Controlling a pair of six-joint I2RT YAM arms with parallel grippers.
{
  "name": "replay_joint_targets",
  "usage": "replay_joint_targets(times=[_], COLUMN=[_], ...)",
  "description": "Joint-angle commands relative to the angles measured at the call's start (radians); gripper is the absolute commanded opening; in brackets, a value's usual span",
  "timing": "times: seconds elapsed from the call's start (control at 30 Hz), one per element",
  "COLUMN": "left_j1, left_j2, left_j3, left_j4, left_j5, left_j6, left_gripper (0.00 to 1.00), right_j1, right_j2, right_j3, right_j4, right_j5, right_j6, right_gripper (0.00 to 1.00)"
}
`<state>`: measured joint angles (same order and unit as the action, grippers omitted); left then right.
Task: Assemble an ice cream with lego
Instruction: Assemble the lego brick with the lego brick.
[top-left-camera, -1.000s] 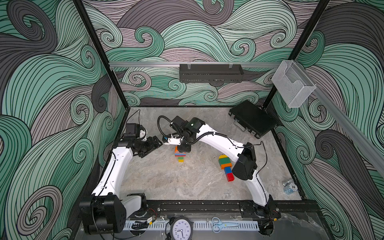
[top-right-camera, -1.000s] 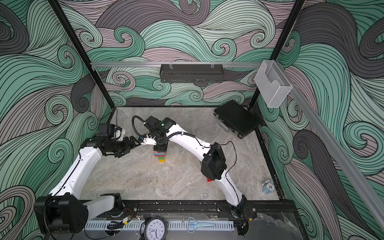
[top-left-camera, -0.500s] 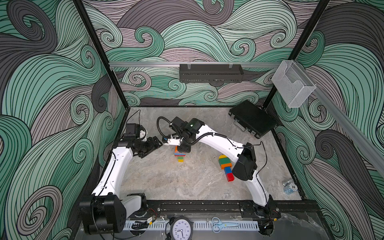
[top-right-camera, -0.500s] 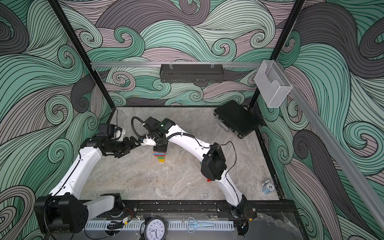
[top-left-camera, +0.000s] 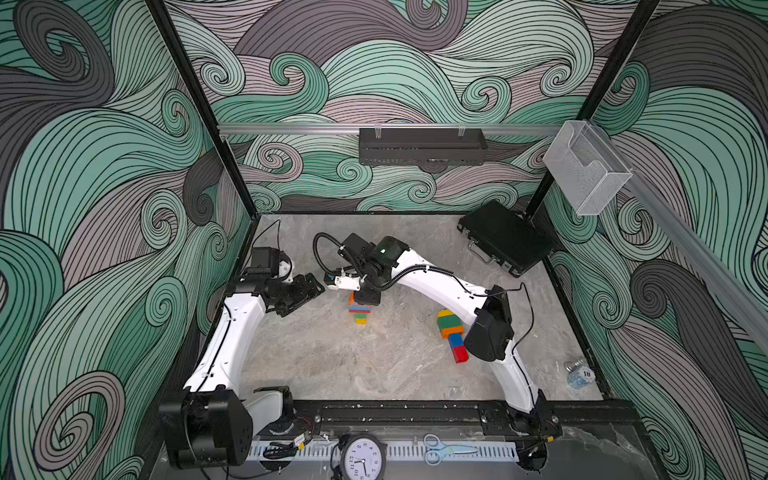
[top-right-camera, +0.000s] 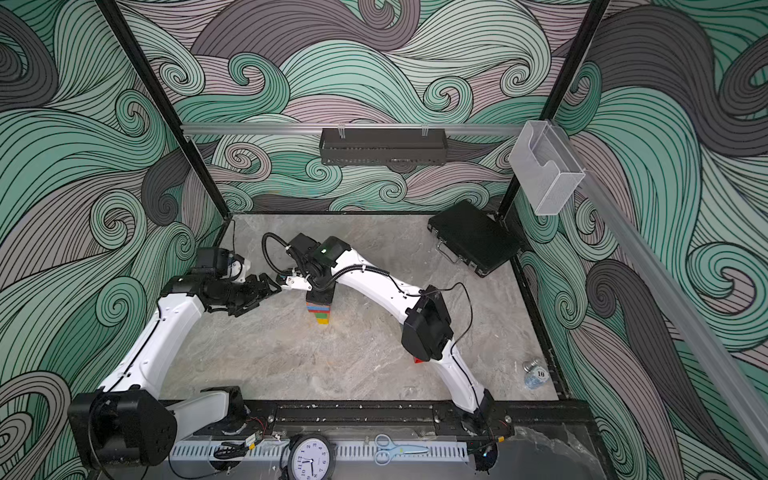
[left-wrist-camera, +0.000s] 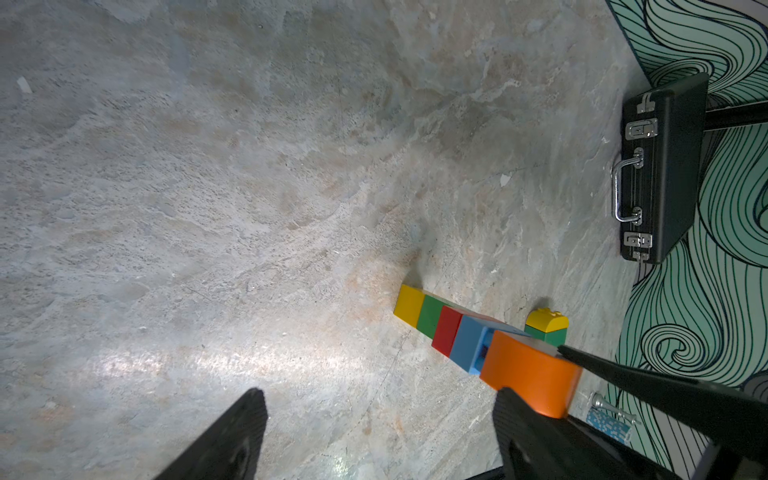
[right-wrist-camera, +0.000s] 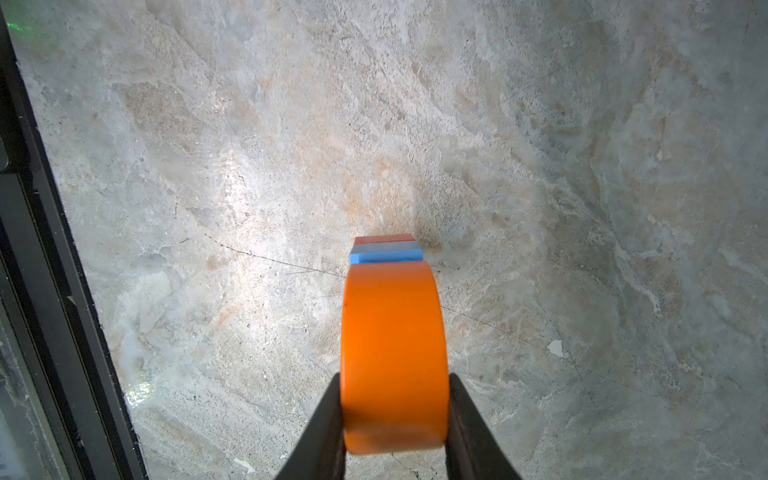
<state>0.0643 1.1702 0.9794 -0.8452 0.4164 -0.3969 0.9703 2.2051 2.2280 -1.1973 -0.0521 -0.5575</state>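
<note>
Lego stack (left-wrist-camera: 446, 328) yellow-green-red-blue, orange round top (right-wrist-camera: 395, 361) gripped by right fingers (right-wrist-camera: 320, 428), left fingers (left-wrist-camera: 224, 440) wide

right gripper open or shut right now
Shut: the right gripper clamps the orange round-topped brick, fingers pressed against both its sides in the right wrist view.
</note>
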Motion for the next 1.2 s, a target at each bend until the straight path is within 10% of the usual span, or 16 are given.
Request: replay_joint_targets(times=[0.0, 1.17], left_j1=[0.008, 0.019], left_j2=[-0.004, -0.003], left_j3=[0.024, 0.032], left_j4=[-0.029, -0.040], left_j5=[0.013, 0.019], left_j6=[0.021, 0.032], left_gripper=[0.86, 0.86], right_j1=[-0.005, 0.001], right_j2=[-0.042, 0.009], right_j3=[0.030, 0.052], right_j4=[-0.027, -0.048], right_j5=[-0.010, -0.006], right_j6=[0.008, 0.011], right_gripper=[0.00, 0.00])
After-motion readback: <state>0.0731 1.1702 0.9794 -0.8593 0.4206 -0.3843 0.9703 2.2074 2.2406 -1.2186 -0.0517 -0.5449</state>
